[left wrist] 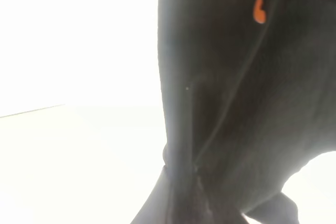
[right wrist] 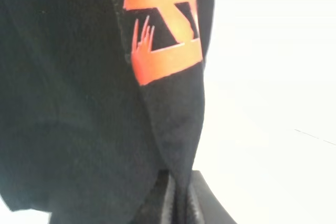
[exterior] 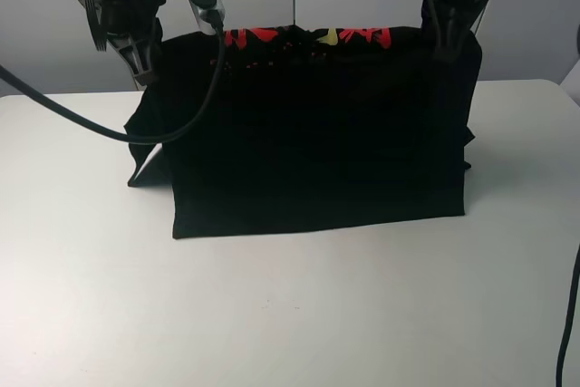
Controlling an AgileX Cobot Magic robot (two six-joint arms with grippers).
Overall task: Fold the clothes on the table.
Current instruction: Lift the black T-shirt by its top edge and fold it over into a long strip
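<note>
A black T-shirt (exterior: 317,133) with a red and yellow print hangs stretched between both grippers above the white table (exterior: 290,305), its lower edge resting on the tabletop. My left gripper (exterior: 145,74) is shut on the shirt's upper left corner. My right gripper (exterior: 446,50) is shut on the upper right corner. In the left wrist view the black cloth (left wrist: 236,103) hangs from the jaws and fills the frame's right part. In the right wrist view the cloth (right wrist: 79,103) with the orange print (right wrist: 165,35) hangs pinched between the fingers (right wrist: 202,203).
A black cable (exterior: 109,129) from the left arm loops in front of the shirt's left side. Another cable (exterior: 571,314) hangs at the table's right edge. A grey wall stands behind the table.
</note>
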